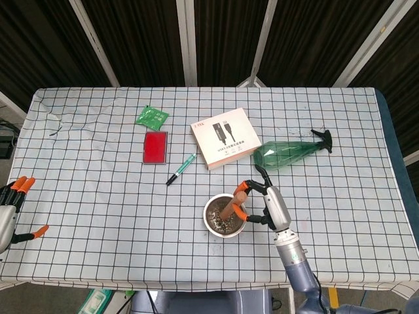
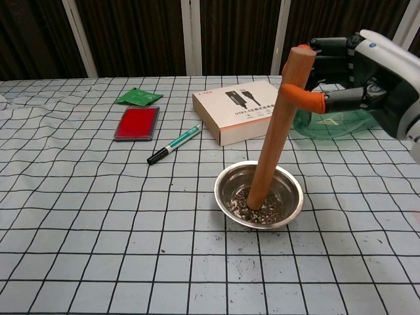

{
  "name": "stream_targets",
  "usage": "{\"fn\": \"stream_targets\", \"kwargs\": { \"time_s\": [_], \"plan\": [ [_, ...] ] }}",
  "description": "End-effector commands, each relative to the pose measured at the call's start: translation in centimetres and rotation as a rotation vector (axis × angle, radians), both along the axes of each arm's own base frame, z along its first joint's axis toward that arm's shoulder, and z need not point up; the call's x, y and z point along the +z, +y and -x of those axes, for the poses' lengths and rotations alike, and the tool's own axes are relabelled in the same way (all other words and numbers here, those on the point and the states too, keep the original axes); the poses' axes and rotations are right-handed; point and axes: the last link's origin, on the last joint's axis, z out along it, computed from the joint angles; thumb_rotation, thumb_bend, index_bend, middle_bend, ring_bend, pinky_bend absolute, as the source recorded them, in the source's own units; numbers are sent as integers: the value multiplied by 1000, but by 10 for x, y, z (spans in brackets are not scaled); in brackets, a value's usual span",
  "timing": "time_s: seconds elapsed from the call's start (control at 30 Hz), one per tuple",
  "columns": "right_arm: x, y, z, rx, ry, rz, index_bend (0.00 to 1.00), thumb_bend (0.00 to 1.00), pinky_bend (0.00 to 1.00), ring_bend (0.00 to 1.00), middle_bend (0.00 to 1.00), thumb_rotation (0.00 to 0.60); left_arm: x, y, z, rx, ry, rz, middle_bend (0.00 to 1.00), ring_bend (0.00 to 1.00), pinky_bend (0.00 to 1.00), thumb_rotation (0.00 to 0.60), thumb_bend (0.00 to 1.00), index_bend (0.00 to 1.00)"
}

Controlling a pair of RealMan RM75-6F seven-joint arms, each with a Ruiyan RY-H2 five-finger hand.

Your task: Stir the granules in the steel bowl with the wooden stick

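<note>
One checkered table (image 1: 98, 196), dark slatted wall behind. Right hand (image 2: 367, 75) grips wooden stick (image 2: 275, 131) top, tip in steel bowl (image 2: 289, 187) granules (image 2: 266, 209) near front edge. Left hand (image 1: 10, 209) spread, empty, front-left corner.

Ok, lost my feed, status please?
Right hand holds brown wooden stick, tip in granules of round steel bowl. Left hand open at table edge. Nothing blocking.

Right robot hand (image 1: 268, 204) raised, forearm coming up from the near edge, orange-tipped fingers (image 2: 307, 98) pinching the stick (image 2: 275, 134) near its top. Left robot hand (image 1: 9, 209) low at the far left, fingers spread, holding nothing.
</note>
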Motion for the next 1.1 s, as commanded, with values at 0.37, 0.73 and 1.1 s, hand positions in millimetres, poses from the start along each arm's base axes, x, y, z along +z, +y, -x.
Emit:
{"fn": "stream_targets", "kwargs": {
  "time_s": [0.37, 0.73, 1.1],
  "plan": [
    [-4, 2, 4, -8, 5, -10, 766, 517, 0, 548, 644, 600, 0, 0, 0, 1, 0, -2, 0, 0, 0, 600, 17, 0],
    [4, 2, -2, 9, -20, 9, 770, 517, 0, 548, 645, 600, 1, 0, 0, 1, -1, -2, 0, 0, 0, 600, 17, 0],
    [14, 2, -5, 18, -15, 27, 770, 517, 0, 548, 645, 600, 1, 0, 0, 1, -2, -3, 0, 0, 0, 600, 17, 0]
  ]
}}
